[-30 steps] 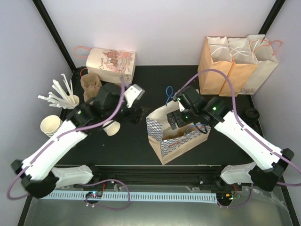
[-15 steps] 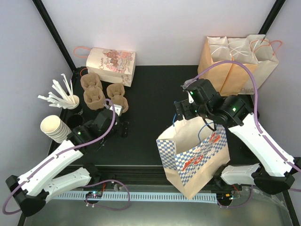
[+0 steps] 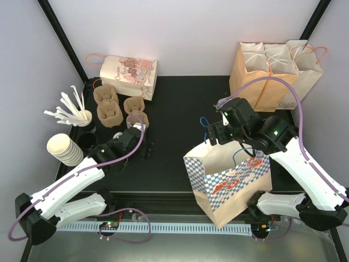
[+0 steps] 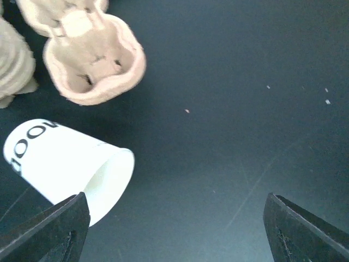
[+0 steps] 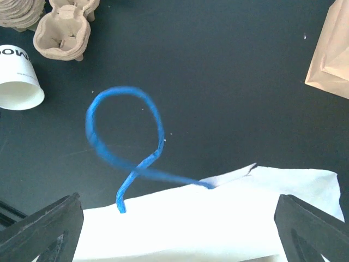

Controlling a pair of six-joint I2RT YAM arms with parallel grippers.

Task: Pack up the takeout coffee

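The left gripper (image 4: 174,218) is hanging wide open over the black table (image 3: 174,103), its two dark fingertips (image 4: 49,229) showing only at the lower corners of its wrist view with nothing between them. Just up from the left fingertip, a takeout coffee cup (image 4: 65,166) is lying on its side on the table. Its long axis is running diagonally across the left wrist view, the wide open mouth pointing toward the lower right and the printed, narrower end pointing toward the upper left. No lid is sitting on that wide mouth. Beyond the cup, a brown pulp carrier (image 4: 90,60) is resting nearby on the table, clear of the cup.

The right gripper (image 5: 174,224) is also standing wide open, its fingertips at the bottom corners of its wrist view, gripping nothing. Directly beneath it the white rim of the checkered paper bag (image 3: 229,180) is showing, with the bag's blue handle (image 5: 122,142) looping upward. Far off at the upper left of that view, the same cup (image 5: 19,79) is lying, well apart from the bag.
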